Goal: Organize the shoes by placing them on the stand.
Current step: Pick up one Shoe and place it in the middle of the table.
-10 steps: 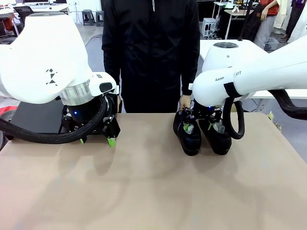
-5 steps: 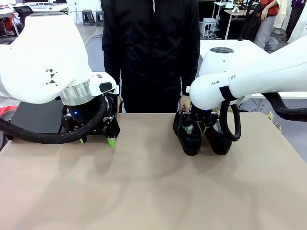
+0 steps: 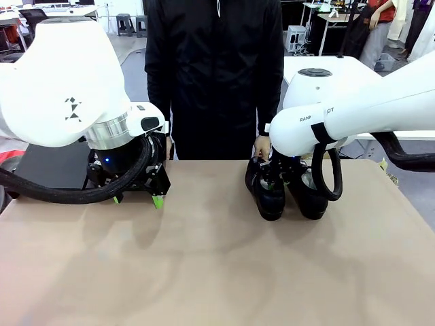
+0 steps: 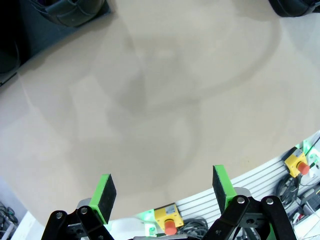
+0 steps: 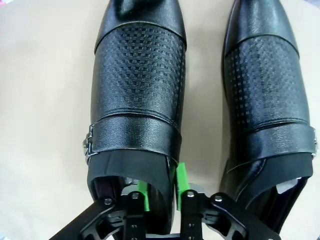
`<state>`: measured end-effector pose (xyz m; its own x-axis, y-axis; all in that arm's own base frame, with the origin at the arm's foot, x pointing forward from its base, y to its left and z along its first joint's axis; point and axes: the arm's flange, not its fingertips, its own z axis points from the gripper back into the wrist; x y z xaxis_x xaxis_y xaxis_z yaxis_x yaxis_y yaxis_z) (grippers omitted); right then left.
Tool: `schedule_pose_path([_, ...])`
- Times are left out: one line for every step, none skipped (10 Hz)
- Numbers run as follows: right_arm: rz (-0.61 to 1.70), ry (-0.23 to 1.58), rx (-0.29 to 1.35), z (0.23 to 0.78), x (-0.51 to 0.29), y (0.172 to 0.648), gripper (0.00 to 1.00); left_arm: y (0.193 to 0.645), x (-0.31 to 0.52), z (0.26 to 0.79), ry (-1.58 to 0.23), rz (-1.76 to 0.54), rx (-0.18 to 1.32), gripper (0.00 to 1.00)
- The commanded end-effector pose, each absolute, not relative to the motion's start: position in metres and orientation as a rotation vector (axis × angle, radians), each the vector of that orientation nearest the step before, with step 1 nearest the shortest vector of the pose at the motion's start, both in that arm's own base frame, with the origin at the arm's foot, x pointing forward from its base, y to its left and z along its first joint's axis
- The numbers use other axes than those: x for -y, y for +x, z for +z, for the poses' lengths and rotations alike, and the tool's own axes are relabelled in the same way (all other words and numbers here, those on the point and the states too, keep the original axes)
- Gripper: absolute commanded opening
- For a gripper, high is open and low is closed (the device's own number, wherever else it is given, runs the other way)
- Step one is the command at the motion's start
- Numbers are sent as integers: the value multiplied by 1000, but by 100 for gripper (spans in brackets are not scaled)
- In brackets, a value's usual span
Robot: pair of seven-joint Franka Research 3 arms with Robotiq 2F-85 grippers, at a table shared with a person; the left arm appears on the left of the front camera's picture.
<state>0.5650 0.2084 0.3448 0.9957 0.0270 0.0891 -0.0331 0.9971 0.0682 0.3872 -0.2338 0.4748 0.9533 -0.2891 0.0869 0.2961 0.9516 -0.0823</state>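
Observation:
Two glossy black shoes point(image 3: 270, 198) point(image 3: 310, 198) stand side by side at the table's far right, toes away from me. In the right wrist view my right gripper point(image 5: 161, 192) is shut on the inner side wall of the left shoe point(image 5: 137, 85), one green pad inside the opening and one outside. The other shoe point(image 5: 267, 85) stands beside it with white paper inside. In the front view the right gripper point(image 3: 277, 178) is sunk between the pair. My left gripper point(image 3: 137, 200) hangs open over bare table, also in its wrist view point(image 4: 164, 189). The black stand point(image 3: 44, 165) lies behind the left arm, with dark shoes point(image 4: 67, 9) on it.
A person in black stands at the far edge, one hand point(image 3: 262, 145) just behind the pair of shoes. The beige table point(image 3: 217, 272) is open in the middle and front. Emergency-stop boxes point(image 4: 167, 225) sit along my side of the table.
The right gripper's fingers have come together from wide open onto the shoe's side wall. The left arm has not moved.

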Motion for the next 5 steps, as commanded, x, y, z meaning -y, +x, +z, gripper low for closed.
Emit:
schedule_pose_path([55, 58, 92, 344, -211, 569, 0, 389, 233, 476, -102, -296, 80, 100])
schedule_pose_path([58, 56, 89, 344, -211, 569, 0, 389, 233, 476, -102, -296, 80, 100])
schedule_pose_path([58, 53, 88, 345, -211, 568, 0, 389, 233, 476, -102, -296, 80, 100])
schedule_pose_path([53, 62, 65, 349, -213, 566, 0, 389, 233, 476, -102, -296, 80, 100])
schedule_pose_path([42, 46, 55, 356, -214, 562, 0, 389, 233, 476, -102, -296, 80, 100])
